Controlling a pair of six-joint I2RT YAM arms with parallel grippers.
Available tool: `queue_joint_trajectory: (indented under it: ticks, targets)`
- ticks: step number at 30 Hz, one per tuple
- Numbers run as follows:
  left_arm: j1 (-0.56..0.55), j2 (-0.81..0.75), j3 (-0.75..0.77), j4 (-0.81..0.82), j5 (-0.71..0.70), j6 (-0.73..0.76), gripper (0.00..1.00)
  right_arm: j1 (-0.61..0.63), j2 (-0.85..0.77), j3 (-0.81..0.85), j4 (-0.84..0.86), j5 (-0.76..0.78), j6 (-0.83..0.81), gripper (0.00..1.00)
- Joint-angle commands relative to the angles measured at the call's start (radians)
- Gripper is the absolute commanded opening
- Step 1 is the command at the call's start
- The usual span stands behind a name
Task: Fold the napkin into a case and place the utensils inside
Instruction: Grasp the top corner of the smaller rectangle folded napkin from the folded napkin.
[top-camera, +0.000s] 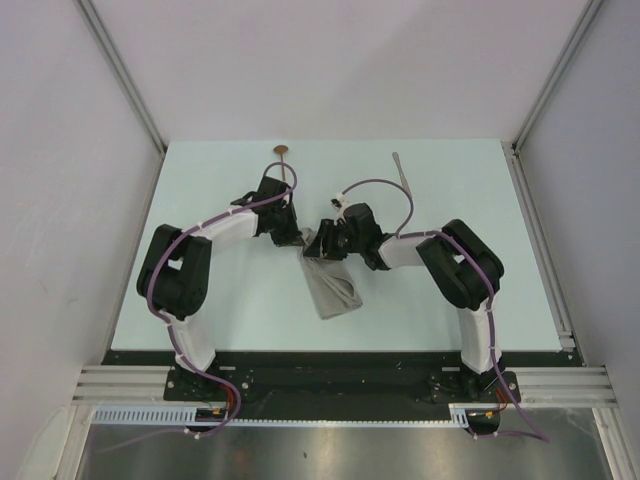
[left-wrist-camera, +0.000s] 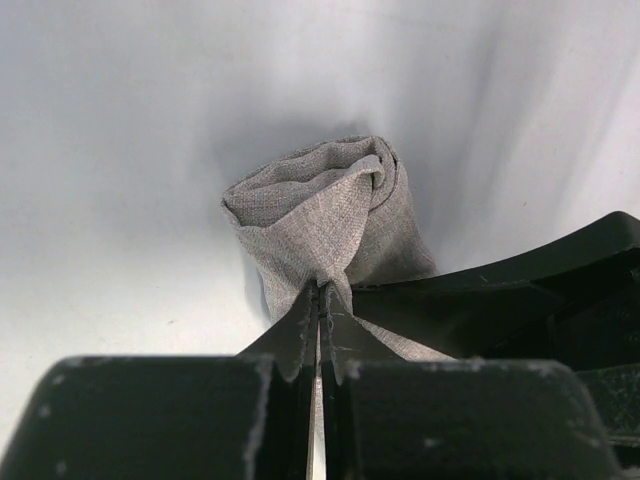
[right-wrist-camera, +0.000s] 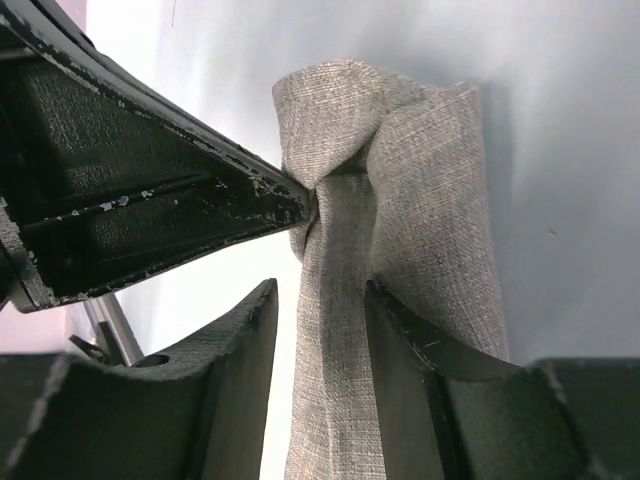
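The grey-beige napkin (top-camera: 332, 287) lies bunched and partly folded at the table's middle, its far end lifted. My left gripper (top-camera: 293, 241) is shut on a pinch of that cloth (left-wrist-camera: 320, 210), with its jaws (left-wrist-camera: 322, 290) pressed together. My right gripper (top-camera: 326, 240) faces it, open. In the right wrist view a strip of napkin (right-wrist-camera: 420, 180) runs between the spread fingers (right-wrist-camera: 320, 300), with a gap on the left side. The spoon's copper bowl (top-camera: 282, 152) shows at the far edge, and its handle runs behind the left arm. The silver knife (top-camera: 402, 173) lies at the far right.
Pale green table top (top-camera: 200, 200) with white walls on three sides. A black rail (top-camera: 330, 360) carries both arm bases along the near edge. The left gripper's finger (right-wrist-camera: 150, 210) crosses the right wrist view, and the right gripper's finger (left-wrist-camera: 520, 290) crosses the left wrist view.
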Motion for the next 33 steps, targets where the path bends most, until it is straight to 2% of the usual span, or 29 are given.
queue_joint_trajectory:
  ticks: [1,8,11,12,20,26,30,33]
  targets:
    - [-0.005,-0.011,0.005,0.007,0.014,0.005,0.0,-0.026,-0.036,-0.022,0.084,-0.049,0.044,0.44]
    - [-0.004,-0.024,0.007,-0.007,0.007,0.013,0.0,-0.053,0.035,-0.007,0.167,-0.109,0.1,0.29]
    - [-0.004,-0.03,0.005,-0.006,0.011,0.016,0.0,-0.055,0.07,0.016,0.183,-0.117,0.122,0.12]
    - [-0.004,-0.03,0.005,-0.009,0.011,0.014,0.0,-0.05,0.078,0.027,0.183,-0.115,0.122,0.1]
    - [-0.005,-0.037,-0.001,-0.013,0.019,0.018,0.0,-0.034,0.147,0.098,0.181,-0.104,0.126,0.0]
    - [-0.015,-0.048,-0.001,-0.023,0.025,0.002,0.0,-0.017,0.173,0.133,0.189,-0.06,0.185,0.0]
    - [-0.016,-0.031,-0.004,-0.012,0.033,-0.01,0.0,-0.02,0.214,0.124,0.259,-0.012,0.287,0.0]
    - [-0.015,-0.004,0.007,-0.019,0.027,-0.018,0.0,-0.02,0.222,0.113,0.29,-0.034,0.312,0.0]
